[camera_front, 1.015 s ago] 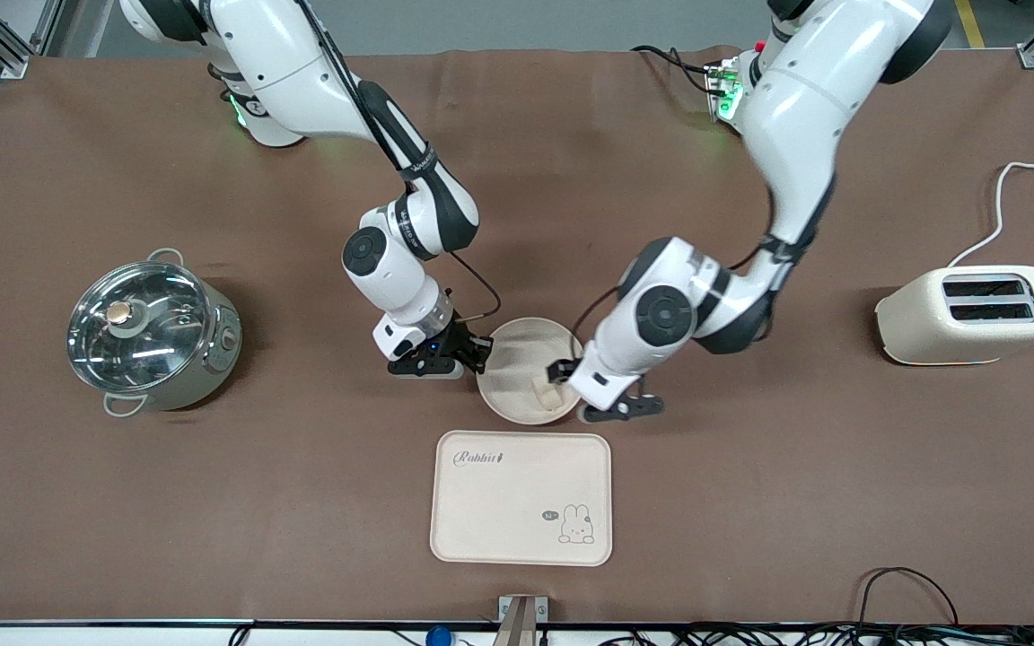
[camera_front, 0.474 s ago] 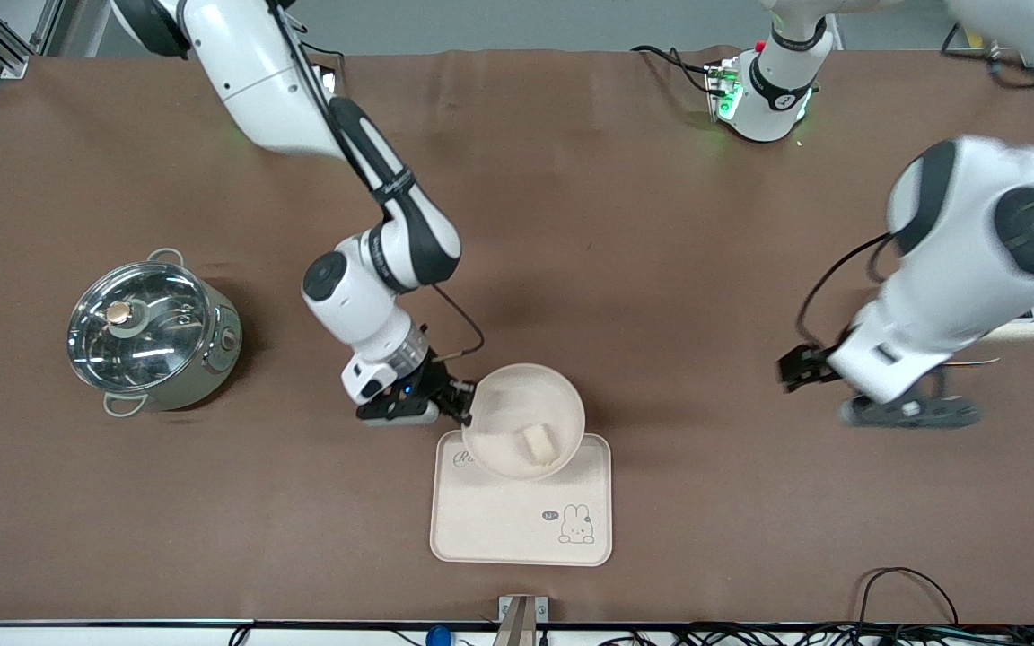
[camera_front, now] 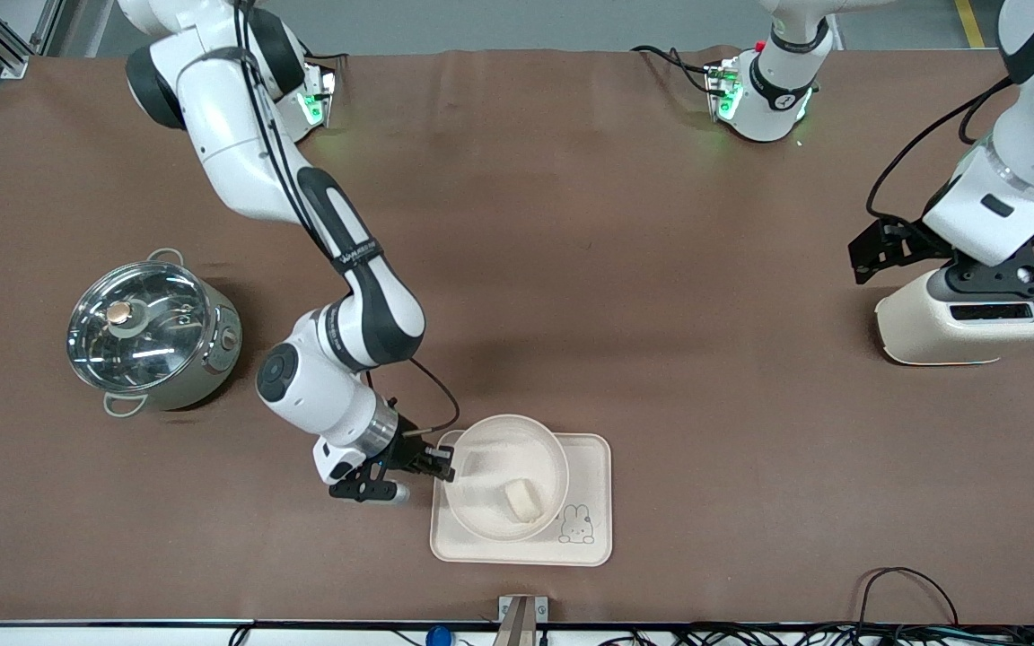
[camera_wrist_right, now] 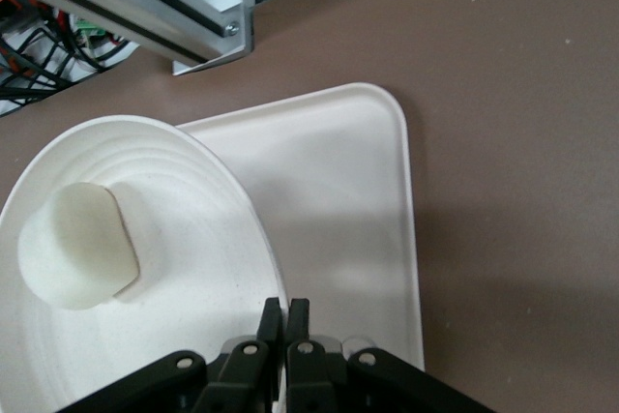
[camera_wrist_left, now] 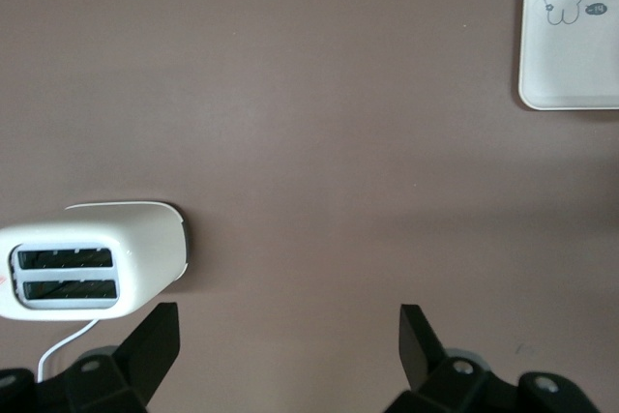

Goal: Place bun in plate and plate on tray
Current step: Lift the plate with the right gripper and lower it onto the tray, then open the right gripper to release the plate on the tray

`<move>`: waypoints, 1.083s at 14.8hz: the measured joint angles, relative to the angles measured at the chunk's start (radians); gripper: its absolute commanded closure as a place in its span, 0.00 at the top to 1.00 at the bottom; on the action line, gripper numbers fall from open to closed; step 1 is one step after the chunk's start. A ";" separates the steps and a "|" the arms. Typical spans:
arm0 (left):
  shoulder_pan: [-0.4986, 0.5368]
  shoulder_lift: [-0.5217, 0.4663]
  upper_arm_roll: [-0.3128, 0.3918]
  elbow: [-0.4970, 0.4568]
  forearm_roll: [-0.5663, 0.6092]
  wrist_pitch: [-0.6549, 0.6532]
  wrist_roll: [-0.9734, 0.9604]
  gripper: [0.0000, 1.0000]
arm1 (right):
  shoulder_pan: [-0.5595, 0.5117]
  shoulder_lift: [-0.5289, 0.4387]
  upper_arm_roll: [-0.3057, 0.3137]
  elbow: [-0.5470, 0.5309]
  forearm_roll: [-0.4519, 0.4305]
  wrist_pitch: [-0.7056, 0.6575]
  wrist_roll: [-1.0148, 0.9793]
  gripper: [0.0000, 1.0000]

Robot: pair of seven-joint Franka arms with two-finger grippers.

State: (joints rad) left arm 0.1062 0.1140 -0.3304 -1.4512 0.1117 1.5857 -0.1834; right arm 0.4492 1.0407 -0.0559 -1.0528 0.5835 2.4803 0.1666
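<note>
Above tray [camera_front: 591, 544]: plate [camera_front: 490, 520] with bun [camera_front: 522, 500] | right claw [camera_front: 442, 466] clamps rim | left claw [camera_wrist_left: 290, 355] wide open over toaster [camera_front: 966, 330]

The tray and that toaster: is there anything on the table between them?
Nothing: in the left wrist view only bare brown table runs from the tray to the toaster; the front view agrees.

Brown table [camera_front: 571, 224], and three things sit straight on it. The lidded steel pot [camera_front: 151, 334] is toward the right arm's end, the cream toaster [camera_front: 966, 327] toward the left arm's end with its white cord trailing. The tray [camera_front: 591, 529] lies between them, nearest the front camera.
</note>
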 measured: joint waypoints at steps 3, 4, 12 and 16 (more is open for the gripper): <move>0.046 -0.007 0.001 -0.010 -0.039 0.000 0.029 1.00 | 0.000 0.091 -0.012 0.078 0.000 0.001 0.000 0.00; 0.048 -0.009 0.002 -0.015 -0.043 0.000 0.030 1.00 | 0.001 0.104 -0.012 0.092 0.000 0.001 0.000 0.00; -0.209 -0.104 0.310 -0.107 -0.074 0.024 0.061 1.00 | 0.009 0.127 -0.014 0.112 0.000 0.008 0.001 0.00; -0.204 -0.080 0.326 -0.061 -0.079 0.040 0.084 1.00 | 0.015 0.147 -0.032 0.114 0.000 0.017 0.001 0.00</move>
State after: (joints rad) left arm -0.0977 0.0343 -0.0048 -1.5124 0.0328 1.6261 -0.0995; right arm 0.4641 1.1875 -0.0883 -0.9387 0.5836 2.4973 0.1681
